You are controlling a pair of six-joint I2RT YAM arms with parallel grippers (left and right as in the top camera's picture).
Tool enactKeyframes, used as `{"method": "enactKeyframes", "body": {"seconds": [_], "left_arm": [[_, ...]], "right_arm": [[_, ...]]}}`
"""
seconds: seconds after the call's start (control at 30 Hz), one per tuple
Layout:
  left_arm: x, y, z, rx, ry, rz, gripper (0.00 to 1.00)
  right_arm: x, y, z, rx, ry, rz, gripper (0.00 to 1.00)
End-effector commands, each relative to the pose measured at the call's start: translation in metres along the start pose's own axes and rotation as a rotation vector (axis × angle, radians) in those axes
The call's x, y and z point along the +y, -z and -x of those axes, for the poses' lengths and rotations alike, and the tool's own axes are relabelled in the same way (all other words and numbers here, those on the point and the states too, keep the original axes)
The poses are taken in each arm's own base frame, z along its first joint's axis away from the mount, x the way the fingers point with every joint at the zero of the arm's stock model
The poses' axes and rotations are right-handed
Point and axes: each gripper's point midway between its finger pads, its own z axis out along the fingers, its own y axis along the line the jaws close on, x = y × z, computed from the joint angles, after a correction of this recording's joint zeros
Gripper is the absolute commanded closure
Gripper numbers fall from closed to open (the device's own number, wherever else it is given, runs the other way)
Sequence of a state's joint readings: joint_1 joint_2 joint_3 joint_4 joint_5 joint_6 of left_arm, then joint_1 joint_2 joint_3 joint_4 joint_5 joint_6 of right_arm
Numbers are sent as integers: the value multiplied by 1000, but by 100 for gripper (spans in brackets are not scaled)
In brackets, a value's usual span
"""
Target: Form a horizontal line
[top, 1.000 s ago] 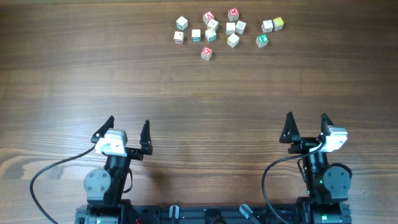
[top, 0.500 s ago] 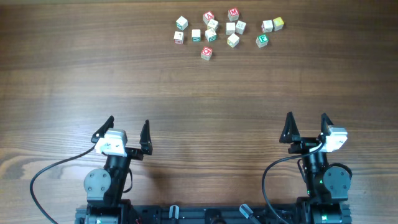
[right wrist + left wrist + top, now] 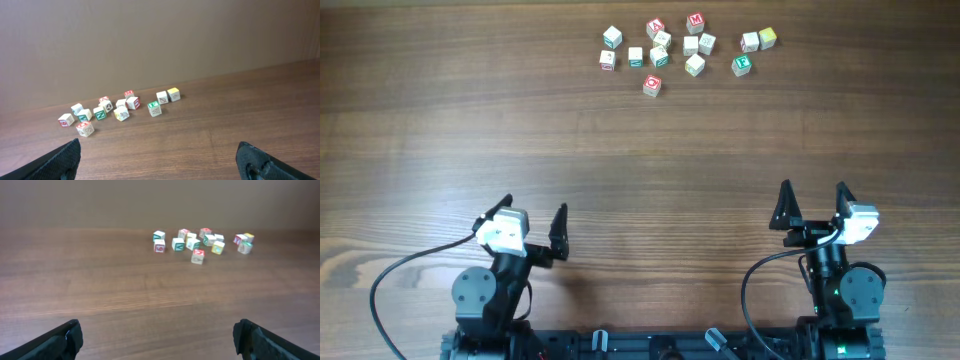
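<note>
Several small whitish letter cubes (image 3: 660, 55) with green, red and yellow faces lie loosely scattered at the far middle of the table. They also appear far ahead in the left wrist view as cubes (image 3: 192, 243) and in the right wrist view as cubes (image 3: 121, 113). No horizontal line shows among them. One cube (image 3: 652, 85) sits a little nearer than the others. My left gripper (image 3: 533, 207) and right gripper (image 3: 813, 188) hover near the front edge, far from the cubes. Both stand open, left gripper (image 3: 157, 330) and right gripper (image 3: 157, 150) with only bare wood between the fingers.
The wooden table (image 3: 640, 150) stretches between the grippers and the cubes. A plain wall (image 3: 160, 40) rises just behind the cubes at the table's far edge. Black cables (image 3: 400, 275) trail from both arm bases at the front.
My left gripper has dropped slightly toward the front edge and shifted a little right, turning a bit. The right gripper and the cubes have stayed put.
</note>
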State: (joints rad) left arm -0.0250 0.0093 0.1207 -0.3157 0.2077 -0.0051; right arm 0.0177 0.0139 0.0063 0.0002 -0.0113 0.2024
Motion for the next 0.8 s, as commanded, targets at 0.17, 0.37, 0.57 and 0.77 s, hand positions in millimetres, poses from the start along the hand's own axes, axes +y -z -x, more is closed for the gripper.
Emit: {"method": "enactKeyframes", "body": {"seconds": [0.17,0.37,0.57,0.77], "left_arm": [[-22,31,57,-73,-12,-73,0],[-35,45,80,-97,-21,-123,0],[-38,41,92,-50,5,-143,0],[-43,26,100,113,67,-174,0]], "right_arm": [[1,0,1,-3,16,6,0],[1,0,1,-3,16,6,0],[1,0,1,-3,16,6,0],[1,0,1,-3,16,6,0]]}}
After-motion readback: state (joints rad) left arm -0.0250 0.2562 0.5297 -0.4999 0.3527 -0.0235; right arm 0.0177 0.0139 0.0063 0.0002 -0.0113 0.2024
